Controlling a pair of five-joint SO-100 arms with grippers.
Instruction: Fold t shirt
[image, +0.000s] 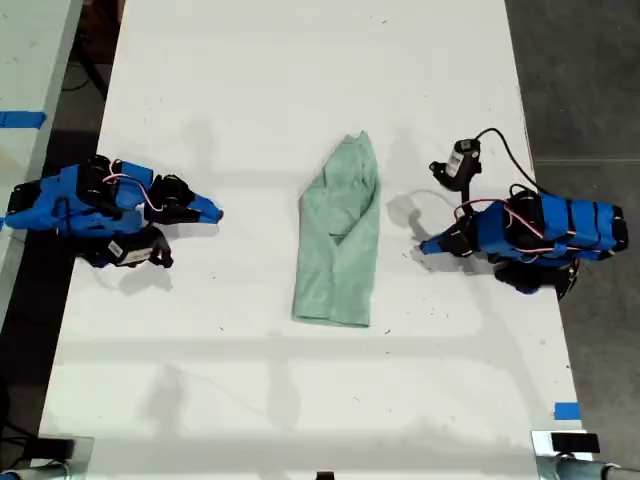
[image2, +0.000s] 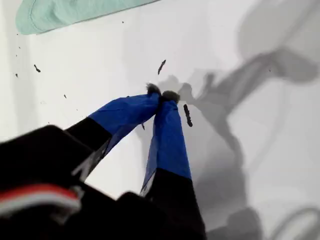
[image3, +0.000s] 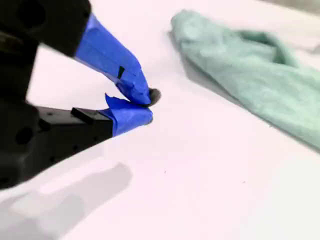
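The pale mint-green t shirt (image: 340, 240) lies rumpled in the middle of the white table (image: 300, 60), narrowing to a point at its far end. My first gripper (image: 422, 246) rests on the table at the exterior view's right, a short gap from the shirt. Its blue-taped jaws (image2: 162, 94) are shut and hold nothing, with the shirt's hemmed corner (image2: 60, 12) beyond them. My second gripper (image: 213, 212) lies at the exterior view's left, farther from the cloth. It is also shut (image3: 147, 105) and holds nothing, and the shirt (image3: 250, 65) stretches ahead of it.
A small camera on a cabled stalk (image: 460, 160) stands by the first arm. Blue tape marks (image: 566, 410) sit near the table's front corner at the exterior view's right. Dark floor borders both long table edges. Another pale surface with blue tape (image: 20, 119) lies beyond the exterior view's left edge.
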